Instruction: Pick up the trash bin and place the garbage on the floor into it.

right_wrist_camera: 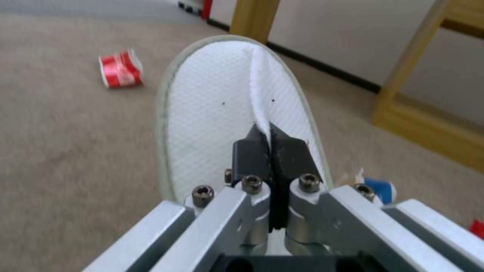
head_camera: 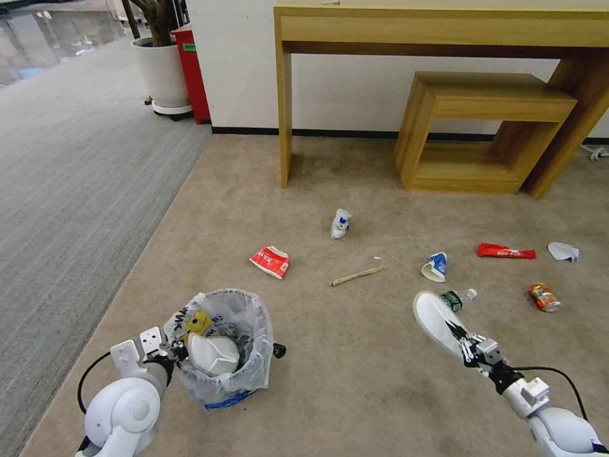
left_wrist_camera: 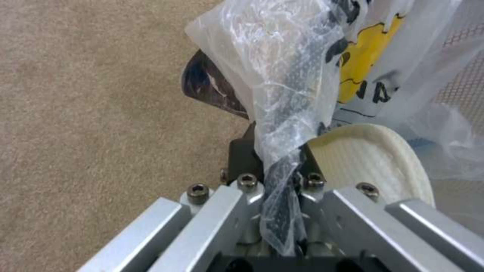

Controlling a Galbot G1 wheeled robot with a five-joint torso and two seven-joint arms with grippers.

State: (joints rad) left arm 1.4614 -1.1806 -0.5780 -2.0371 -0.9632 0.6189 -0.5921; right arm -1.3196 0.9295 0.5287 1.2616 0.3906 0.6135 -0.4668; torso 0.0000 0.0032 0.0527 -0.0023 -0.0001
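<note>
The trash bin [head_camera: 244, 374], lined with a crinkly white bag [left_wrist_camera: 282, 75], is near me on the beige floor [head_camera: 355, 393]. My left gripper [head_camera: 172, 353] is shut on its rim and bag [left_wrist_camera: 280, 166]. One white slipper [head_camera: 213, 355] lies inside it [left_wrist_camera: 373, 158]. My right gripper [head_camera: 467, 346] is shut on a second white slipper [head_camera: 436, 318], held above the carpet [right_wrist_camera: 222, 109]. Garbage lies beyond: a red-white carton [head_camera: 269, 261], a wooden stick [head_camera: 356, 275], a paper cup, a crumpled white wrapper, a green bottle [head_camera: 458, 298], an orange can [head_camera: 545, 296], a red wrapper [head_camera: 505, 252] and a tissue [head_camera: 563, 251].
A wooden desk [head_camera: 444, 32] stands against the far wall with a low wooden stool [head_camera: 482, 127] under it. Grey ribbed carpet [head_camera: 76, 178] runs along the left. A white plant pot [head_camera: 162, 73] and a red box [head_camera: 193, 73] stand at the far left.
</note>
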